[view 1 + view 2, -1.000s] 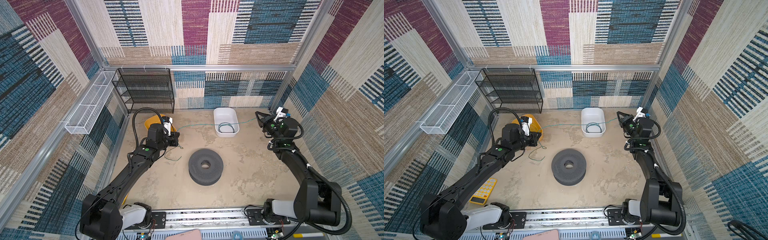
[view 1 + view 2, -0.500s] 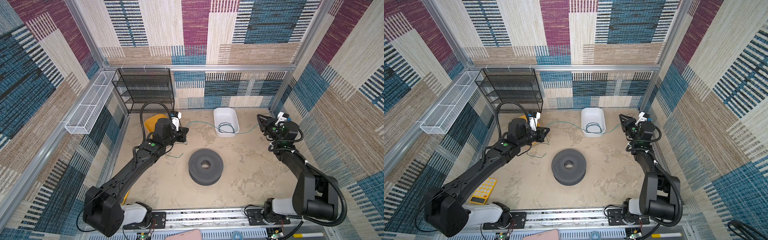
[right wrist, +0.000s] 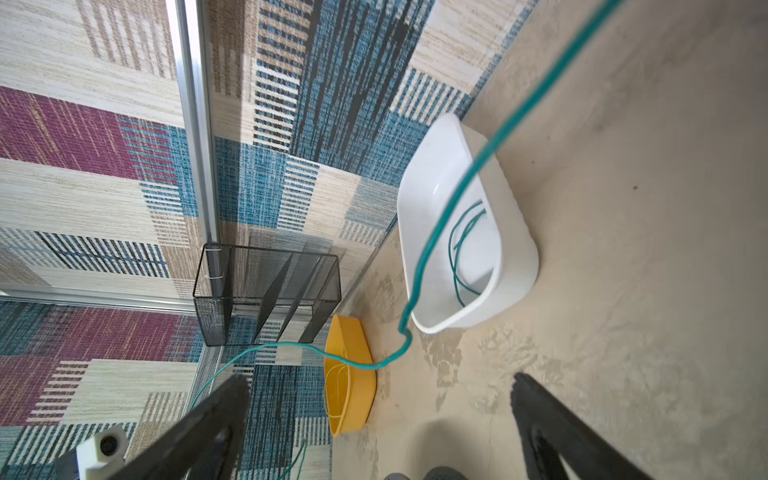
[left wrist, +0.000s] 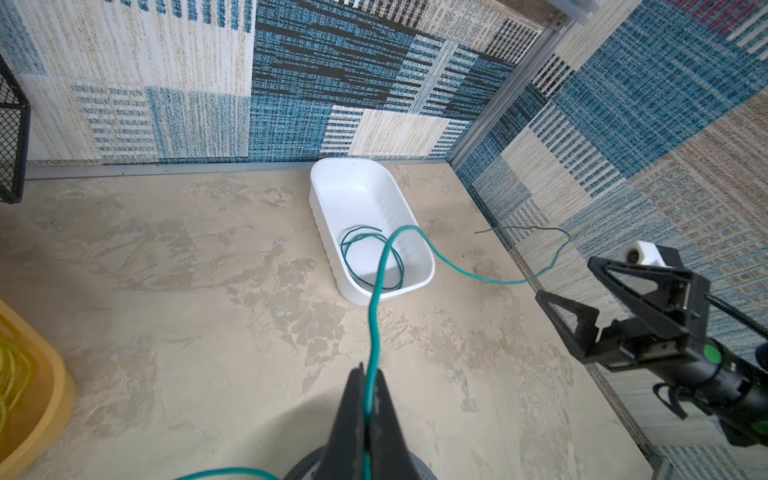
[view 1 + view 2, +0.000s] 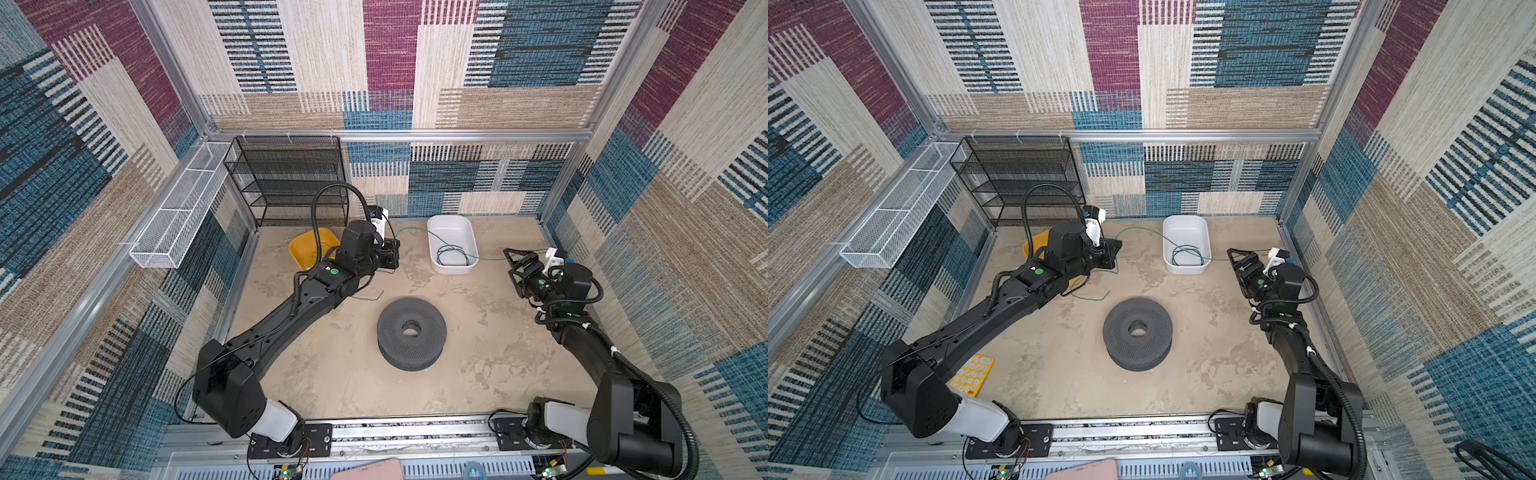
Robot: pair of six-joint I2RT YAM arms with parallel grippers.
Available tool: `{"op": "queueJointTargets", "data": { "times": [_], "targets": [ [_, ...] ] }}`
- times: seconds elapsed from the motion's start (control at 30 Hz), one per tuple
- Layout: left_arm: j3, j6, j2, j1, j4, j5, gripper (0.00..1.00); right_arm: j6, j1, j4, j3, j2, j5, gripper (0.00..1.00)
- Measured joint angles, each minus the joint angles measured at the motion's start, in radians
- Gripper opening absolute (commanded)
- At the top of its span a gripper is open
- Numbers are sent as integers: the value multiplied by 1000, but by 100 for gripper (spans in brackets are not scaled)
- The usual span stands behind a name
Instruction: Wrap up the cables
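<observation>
One teal cable (image 4: pixel 374 297) pinched in the shut-tight left jaws, running across the white tub (image 5: pixel 451 230) by the back edge of the table (image 5: pixel 353 386) to a loose end near the wide-open, empty right jaws; might snag the tub and drag it if pulled.

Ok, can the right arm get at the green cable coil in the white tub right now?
Probably yes. The right claw is open and sits just beside the white tub, with bare table between. Only the strand pinched in the left claw crosses above the coil and might snag.
</observation>
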Motion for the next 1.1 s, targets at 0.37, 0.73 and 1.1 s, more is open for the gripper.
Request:
{"op": "queueJointTargets", "data": {
  "times": [0.37,0.73,1.1],
  "targets": [
    [96,-11,74,-45,9,55,0,-210,463,-17,176,-13,74,50],
    [146,-53,100,-59,-3,107,0,-682,651,-90,269,58,167,56],
    [165,-82,100,-67,-2,143,0,-777,690,-117,353,190,224,22]
  ]
}}
